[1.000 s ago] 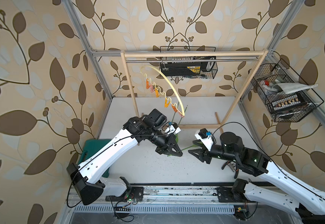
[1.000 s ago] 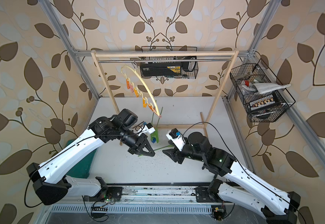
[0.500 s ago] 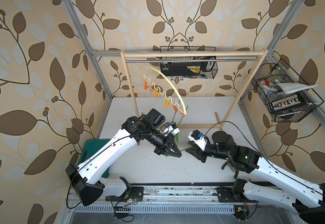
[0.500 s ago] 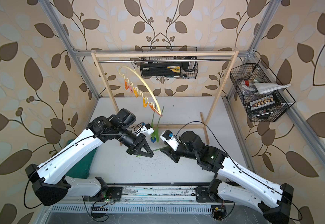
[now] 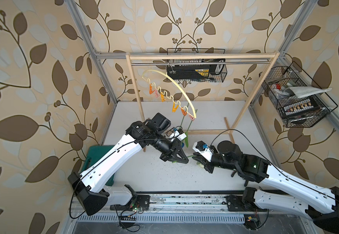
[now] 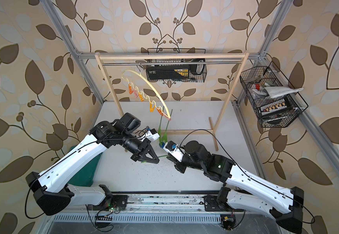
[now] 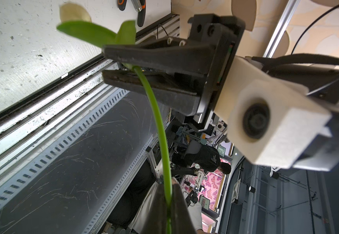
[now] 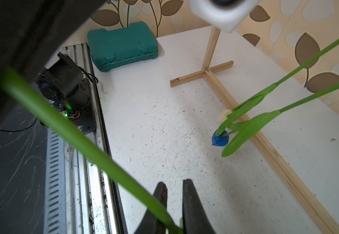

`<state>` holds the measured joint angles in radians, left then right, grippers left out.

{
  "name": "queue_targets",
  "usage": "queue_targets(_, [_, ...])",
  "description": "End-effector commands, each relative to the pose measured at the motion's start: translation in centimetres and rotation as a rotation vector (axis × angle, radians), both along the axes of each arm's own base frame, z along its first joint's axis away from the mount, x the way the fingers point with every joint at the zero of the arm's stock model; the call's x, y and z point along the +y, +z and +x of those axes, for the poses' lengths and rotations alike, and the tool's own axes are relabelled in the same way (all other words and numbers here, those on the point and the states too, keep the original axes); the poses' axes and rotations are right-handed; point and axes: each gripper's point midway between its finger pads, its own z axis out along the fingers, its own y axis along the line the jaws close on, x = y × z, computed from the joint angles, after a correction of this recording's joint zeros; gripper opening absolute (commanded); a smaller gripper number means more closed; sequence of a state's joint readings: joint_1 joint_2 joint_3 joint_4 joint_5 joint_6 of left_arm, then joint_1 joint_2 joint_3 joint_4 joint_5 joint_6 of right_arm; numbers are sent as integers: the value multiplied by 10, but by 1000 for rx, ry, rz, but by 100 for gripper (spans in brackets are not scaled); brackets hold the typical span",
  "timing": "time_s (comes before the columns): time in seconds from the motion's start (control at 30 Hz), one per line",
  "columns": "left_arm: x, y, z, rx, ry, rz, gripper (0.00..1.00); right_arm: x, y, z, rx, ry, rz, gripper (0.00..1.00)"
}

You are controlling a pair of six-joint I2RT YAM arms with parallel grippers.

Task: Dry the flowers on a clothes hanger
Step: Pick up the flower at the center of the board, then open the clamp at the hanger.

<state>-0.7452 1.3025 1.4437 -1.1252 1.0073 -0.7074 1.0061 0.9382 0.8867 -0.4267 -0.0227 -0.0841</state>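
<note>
Clothes hanger (image 5: 194, 113) hangs by its hook from the metal rod (image 5: 241, 62) of the wooden rack (image 5: 136, 91), nearer the rack's left post. Small orange, yellow and pink clothespins sit along its wavy bar.

Two flowers hang head down from pins at the hanger's lower end: blue tulip (image 8: 220, 139) and cream tulip (image 8: 225, 115). Their stems run up toward the pins. The two heads are side by side, close above the white table (image 5: 154, 174), just in front of the rack's floor bar.

Third tulip (image 7: 160, 125) is held in the air between the two arms, above the table.
- Left gripper (image 7: 168, 186): jaws together, clamped on the green stem.
- Right gripper (image 8: 174, 182): fingers stand on either side of the same stem, farther along by the leaves, with only a narrow slit between them. I cannot tell whether they press the stem.
- The tulip's cream head (image 7: 74, 13) shows past the right gripper, on the side away from the left one.

In both top views the two grippers point at each other, tips near, with a short length of stem showing between them.

Green case (image 8: 122, 44) lies closed at the table's left edge, beside the left arm.
</note>
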Motion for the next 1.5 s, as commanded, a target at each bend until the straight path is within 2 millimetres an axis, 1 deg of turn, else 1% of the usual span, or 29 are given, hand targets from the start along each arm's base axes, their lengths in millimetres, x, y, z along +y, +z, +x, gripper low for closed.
queue_targets(0.0, [2, 17, -6, -19, -22, -60, 5, 2, 25, 2, -51, -19, 46, 10])
queue_targets(0.13, [4, 19, -4, -24, -11, -63, 13, 2, 28, -2, -67, -15, 40, 1])
queue_targets(0.2, [6, 20, 1, -33, 9, -63, 15, 2, 31, -4, -75, -15, 42, 0])
queue_targets(0.23, [7, 21, 4, -35, 19, -64, 21, 2, 32, -5, -77, -16, 39, 0])
queue_targets(0.27, [9, 22, 8, -42, 36, -67, 36, 1, 33, -5, -80, -17, 38, 0])
queue_targets(0.3, [12, 23, 13, -51, 55, -67, 47, 2, 33, -7, -80, -16, 36, 0])
queue_targets(0.33, [15, 24, 17, -61, 74, -68, 53, 1, 33, -7, -80, -18, 37, 0])
queue_targets(0.37, [18, 26, 23, -80, 99, -70, 63, 1, 34, -7, -75, -22, 42, 0])
queue_targets(0.4, [23, 28, 32, -107, 136, -65, 70, 1, 35, -7, -67, -30, 48, 0])
queue_targets(0.47, [38, 34, 54, -216, 237, -31, 74, 3, 35, -5, -42, -49, 61, 0])
queue_targets(0.53, [62, 36, 82, -419, 379, 89, 80, 7, 33, 0, 6, -96, 81, 0])
queue_targets(0.57, [78, 38, 96, -531, 473, 156, 83, 10, 32, 2, 43, -113, 97, 0])
queue_targets(0.6, [91, 41, 110, -631, 571, 186, 84, 15, 28, 4, 88, -136, 110, 0])
queue_targets(0.63, [101, 44, 121, -719, 648, 189, 84, 18, 25, 8, 126, -165, 131, 0])
queue_targets(0.67, [110, 45, 131, -802, 724, 181, 84, 26, 22, 9, 169, -172, 160, 0])
queue_targets(0.7, [115, 47, 137, -888, 774, 141, 85, 32, 19, 11, 209, -188, 188, 0])
queue_targets(0.77, [117, 54, 147, -1001, 847, 52, 84, 44, 19, 17, 276, -217, 267, 0])
queue_targets(0.83, [108, 56, 153, -1055, 835, -13, 82, 52, 14, 29, 344, -267, 343, 0])
queue_targets(0.87, [104, 54, 159, -1057, 824, -13, 82, 56, 13, 35, 382, -279, 386, 0])
queue_targets(0.97, [91, 50, 174, -1054, 767, 24, 82, 59, 2, 60, 483, -338, 470, 0])
queue_targets(1.03, [85, 51, 183, -1053, 743, 42, 84, 62, -4, 70, 502, -343, 475, 0])
queue_targets(1.13, [77, 57, 187, -1065, 721, 14, 85, 69, -7, 74, 492, -328, 454, 0])
queue_targets(1.23, [67, 59, 181, -1075, 664, -44, 85, 74, -5, 74, 489, -308, 442, 0])
queue_targets(1.37, [75, 51, 186, -1085, 691, 7, 86, 71, -11, 81, 484, -348, 427, 0])
queue_targets(1.4, [75, 51, 186, -1088, 693, 8, 87, 71, -14, 83, 494, -360, 423, 0])
queue_targets(1.47, [67, 52, 184, -1077, 663, -33, 90, 73, -18, 85, 510, -377, 415, 0])
